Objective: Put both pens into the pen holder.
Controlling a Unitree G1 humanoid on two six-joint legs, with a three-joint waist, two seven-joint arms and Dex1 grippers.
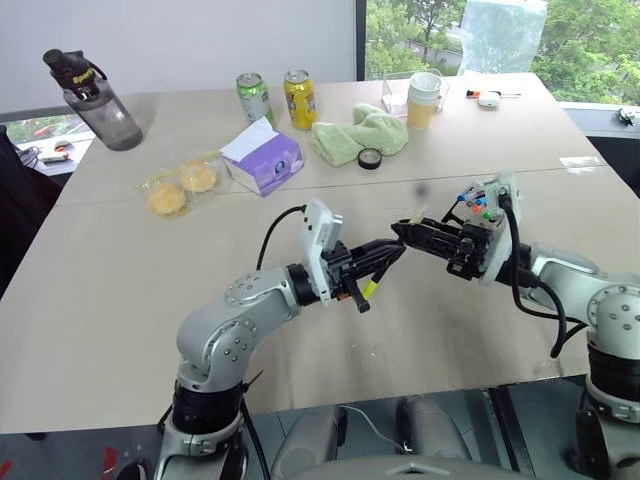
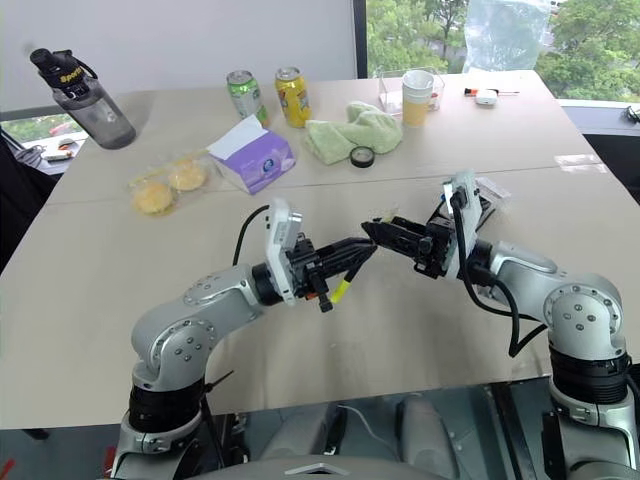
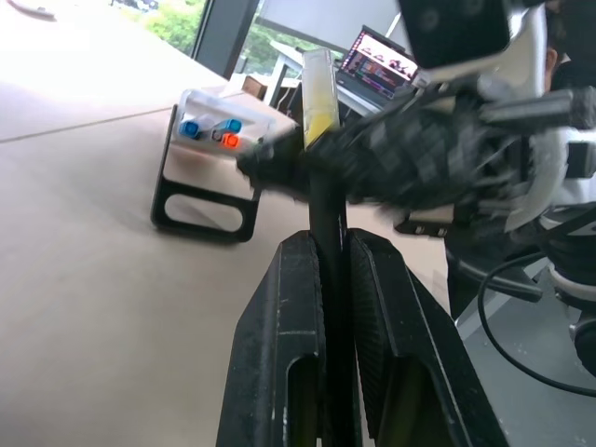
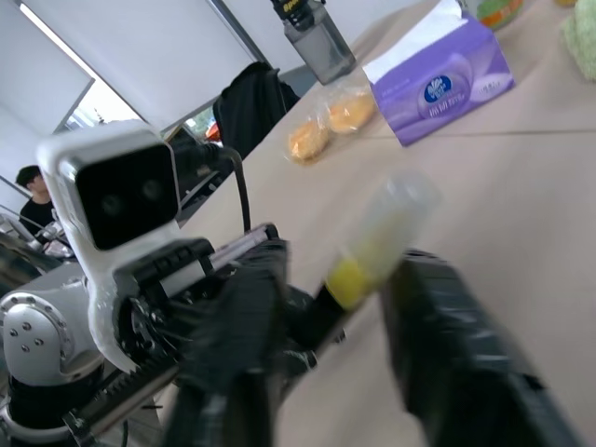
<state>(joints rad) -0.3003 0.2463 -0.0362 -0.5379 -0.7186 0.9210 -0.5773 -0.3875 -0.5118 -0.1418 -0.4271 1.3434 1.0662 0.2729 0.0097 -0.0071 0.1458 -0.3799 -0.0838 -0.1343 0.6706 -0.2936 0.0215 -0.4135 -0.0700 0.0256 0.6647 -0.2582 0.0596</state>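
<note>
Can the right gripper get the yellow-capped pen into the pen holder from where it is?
Probably yes. The right gripper meets the yellow-capped pen at its cap end, but the left gripper is shut on the barrel and must release first. The pen holder stands close by with open table around it.

- Silver, rounded arm shells with small round screws at the joints.
- Black cables loop over both forearms.
- White camera blocks top each wrist.
- Left hand [image 1: 385, 258] and right hand [image 1: 408, 234]: black ribbed fingers.

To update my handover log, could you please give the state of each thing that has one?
Left gripper: shut on yellow-capped pen.
Yellow-capped pen: held above the table.
Right gripper: at the pen's cap end.
Pen holder: upright, coloured tips inside.
Bottle: upright, lid on.
</note>
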